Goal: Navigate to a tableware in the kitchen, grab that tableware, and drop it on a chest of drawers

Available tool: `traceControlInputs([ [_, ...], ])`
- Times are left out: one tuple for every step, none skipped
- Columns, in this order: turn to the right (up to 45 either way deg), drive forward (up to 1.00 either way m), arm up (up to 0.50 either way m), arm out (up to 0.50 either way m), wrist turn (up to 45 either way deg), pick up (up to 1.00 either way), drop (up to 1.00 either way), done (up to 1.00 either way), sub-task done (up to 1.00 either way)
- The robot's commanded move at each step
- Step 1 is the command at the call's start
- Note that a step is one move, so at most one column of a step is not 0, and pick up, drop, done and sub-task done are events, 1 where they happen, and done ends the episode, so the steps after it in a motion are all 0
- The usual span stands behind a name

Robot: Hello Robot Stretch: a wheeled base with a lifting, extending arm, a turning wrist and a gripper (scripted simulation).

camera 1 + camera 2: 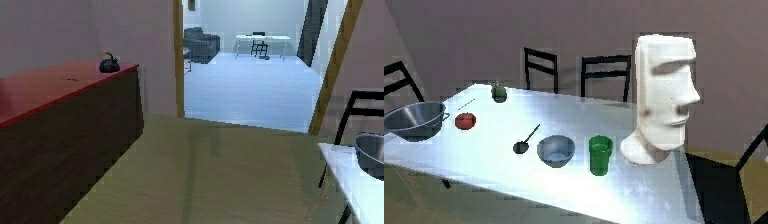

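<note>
Tableware: a small blue-grey bowl sits on the near side of a white table. A green cup stands just beside it toward the arm side view's right, and a dark spoon lies near on the other side.
Gripper: its state cannot be told.
Also on the table: a metal bowl at the left end, a red round thing beside it, and a small grey-green thing farther back.
Statue: a white stone head towers upright just right of the cup.
Seating: dark chairs line the table's far side.
Ahead: a red-topped counter carries a black kettle. A doorway opens onto a pale room with a sofa.
</note>
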Motion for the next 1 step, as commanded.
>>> traceControlInputs([
  [0.0, 0.00, 0.50, 0.00, 0.0, 0.00, 0.00, 0.00, 0.00],
])
